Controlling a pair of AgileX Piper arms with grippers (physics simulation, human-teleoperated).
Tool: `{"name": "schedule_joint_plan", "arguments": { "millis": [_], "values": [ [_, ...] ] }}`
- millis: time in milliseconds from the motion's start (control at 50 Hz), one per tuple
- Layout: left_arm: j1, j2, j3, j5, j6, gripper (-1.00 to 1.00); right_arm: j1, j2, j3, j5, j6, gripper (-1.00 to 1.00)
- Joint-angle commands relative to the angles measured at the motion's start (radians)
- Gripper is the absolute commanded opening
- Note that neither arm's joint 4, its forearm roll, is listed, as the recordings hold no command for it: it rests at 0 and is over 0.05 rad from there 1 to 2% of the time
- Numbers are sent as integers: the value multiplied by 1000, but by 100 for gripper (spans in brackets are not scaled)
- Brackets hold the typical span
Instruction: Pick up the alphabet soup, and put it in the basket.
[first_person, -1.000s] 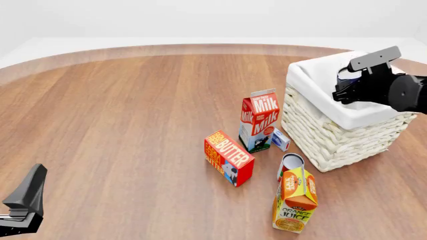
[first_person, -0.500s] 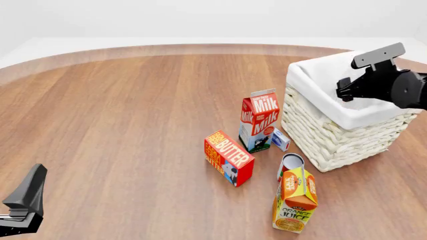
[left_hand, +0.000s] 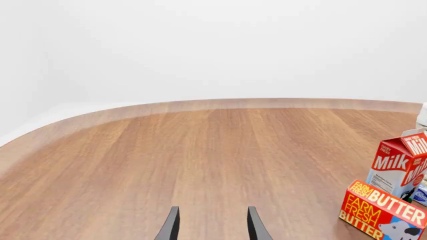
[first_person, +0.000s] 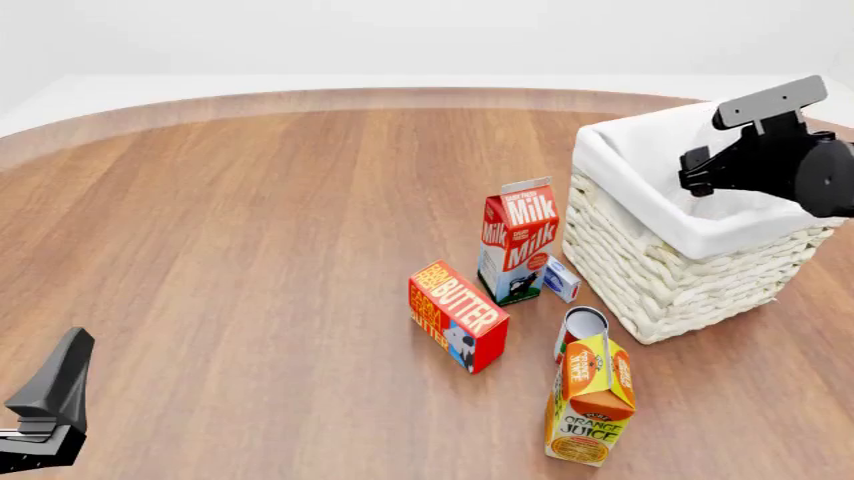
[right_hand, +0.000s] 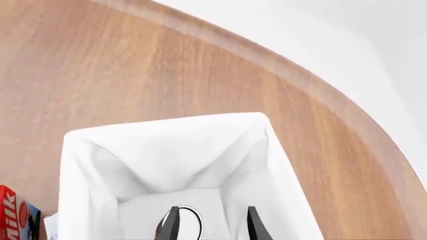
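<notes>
The alphabet soup (right_hand: 191, 224) shows only as a pale round top on the cloth floor of the basket (right_hand: 80, 165), seen in the right wrist view. My right gripper (right_hand: 212, 227) hangs above it, open, fingers apart and not touching the can. From the front, the right gripper (first_person: 697, 180) hovers over the white wicker basket (first_person: 641, 270) at the table's right, and the can is hidden inside. My left gripper (first_person: 54, 400) rests low at the near left, open and empty; its fingers (left_hand: 171, 227) point over bare wood.
A milk carton (first_person: 518, 240), a small blue-white box (first_person: 561, 280), a butter box (first_person: 457, 315), a red-and-white can (first_person: 582, 325) and an orange juice carton (first_person: 591, 400) stand just left of and in front of the basket.
A dark blue can seen at the right fingers a second ago no longer shows from the front. The right gripper has drifted slightly right and up over the basket. The left arm is unmoved.
</notes>
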Motion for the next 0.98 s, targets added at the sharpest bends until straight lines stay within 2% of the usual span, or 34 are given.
{"name": "schedule_joint_plan", "arguments": {
  "millis": [20, 540, 980],
  "values": [
    [0, 0, 0, 0, 0, 100, -1, -68, 38, -8, 8, 100],
    [0, 0, 0, 0, 0, 100, 8, -267, 144, -4, 22, 100],
    [0, 0, 0, 0, 0, 100, 25, -468, 260, -1, 64, 100]
  ]
}}
